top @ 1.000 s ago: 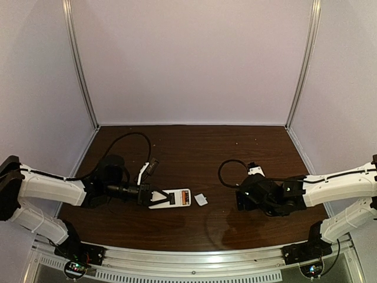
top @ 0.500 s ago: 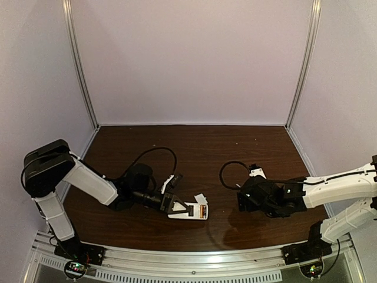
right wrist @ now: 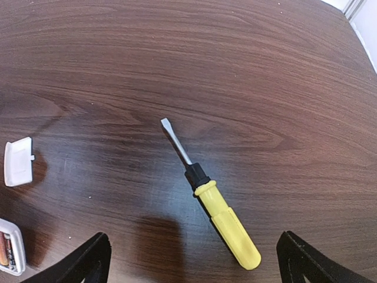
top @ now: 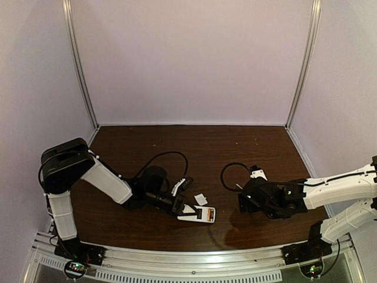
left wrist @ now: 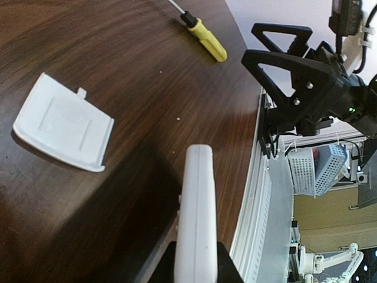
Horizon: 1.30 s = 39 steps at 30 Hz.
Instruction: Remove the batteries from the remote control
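Remote control (top: 199,214): white, flat, near the middle of the near edge of the desk (top: 194,147), pinched around its middle by the left gripper (top: 187,208). Batteries (right wrist: 5,250), orange and dark, are seen seated in its open compartment. Battery cover (top: 201,199) lies just beside it; yellow-handled screwdriver (right wrist: 213,203) lies beneath the spread right gripper (right wrist: 193,247).

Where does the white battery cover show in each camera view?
Top external: cover mid-picture, just beyond the remote.
Left wrist: cover at left, lying flat.
Right wrist: cover at the left edge.
Landmark: the remote, close beside the cover in all three views.
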{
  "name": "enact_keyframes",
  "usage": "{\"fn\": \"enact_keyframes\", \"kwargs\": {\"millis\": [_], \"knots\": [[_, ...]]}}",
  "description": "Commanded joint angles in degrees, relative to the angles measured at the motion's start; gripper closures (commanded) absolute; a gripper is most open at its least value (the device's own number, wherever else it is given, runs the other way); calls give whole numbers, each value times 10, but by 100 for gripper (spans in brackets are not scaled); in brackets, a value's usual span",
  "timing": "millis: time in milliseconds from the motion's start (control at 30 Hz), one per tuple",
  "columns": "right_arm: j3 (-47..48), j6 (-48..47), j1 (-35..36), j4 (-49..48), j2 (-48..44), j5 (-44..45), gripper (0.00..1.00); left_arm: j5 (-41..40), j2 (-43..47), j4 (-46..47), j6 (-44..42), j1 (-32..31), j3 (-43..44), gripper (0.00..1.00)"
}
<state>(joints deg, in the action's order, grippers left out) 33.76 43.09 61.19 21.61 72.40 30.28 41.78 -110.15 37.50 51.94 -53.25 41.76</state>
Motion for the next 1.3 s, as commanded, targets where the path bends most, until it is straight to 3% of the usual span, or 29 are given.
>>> {"fn": "enact_keyframes", "kwargs": {"millis": [0, 433, 667, 867, 1267], "knots": [[-9, 2, -5, -4, -4, 11, 0, -16, -20, -29, -30, -3, 25, 85], [-6, -1, -5, -2, 2, 8, 0, -78, -26, -152, -93, -2, 68, 64], [-2, -1, -5, 0, 9, 6, 0, -119, -25, -197, -121, -1, 80, 34], [-3, -2, -8, 2, 16, 10, 0, -178, -14, -247, -140, -1, 88, 17], [-23, -11, -37, -14, 18, -5, 0, -269, 1, -325, -162, -1, 100, 11]]}}
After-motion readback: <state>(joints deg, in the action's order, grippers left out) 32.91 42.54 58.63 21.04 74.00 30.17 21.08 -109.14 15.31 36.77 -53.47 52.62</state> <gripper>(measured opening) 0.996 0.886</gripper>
